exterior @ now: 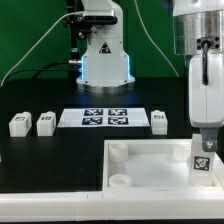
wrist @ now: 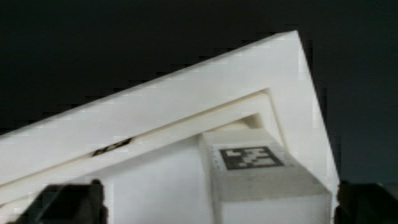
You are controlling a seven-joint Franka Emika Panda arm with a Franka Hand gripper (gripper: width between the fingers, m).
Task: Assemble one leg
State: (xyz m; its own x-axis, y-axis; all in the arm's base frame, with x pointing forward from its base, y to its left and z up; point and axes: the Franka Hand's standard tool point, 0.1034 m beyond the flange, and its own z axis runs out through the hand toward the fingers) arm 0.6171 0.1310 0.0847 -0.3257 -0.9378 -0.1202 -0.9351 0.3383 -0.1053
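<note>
One leg [exterior: 203, 160], a small white block with a black-and-white tag, stands upright on the near right corner of the big white panel [exterior: 150, 165]. My gripper [exterior: 205, 140] hangs right above it. In the wrist view the leg [wrist: 253, 157] sits at the panel's corner [wrist: 196, 110], between my two dark fingertips [wrist: 71, 205]. The jaws stand wide apart, and one finger is clearly off the leg. My gripper [wrist: 217, 205] is open. Three more legs lie on the black table: two [exterior: 18, 124] [exterior: 45, 123] at the exterior view's left and one [exterior: 159, 121] right of the marker board.
The marker board [exterior: 105, 118] lies flat behind the panel. The robot base [exterior: 103, 55] with a blue light stands at the back. Round sockets [exterior: 118, 150] [exterior: 120, 182] show on the panel's left corners.
</note>
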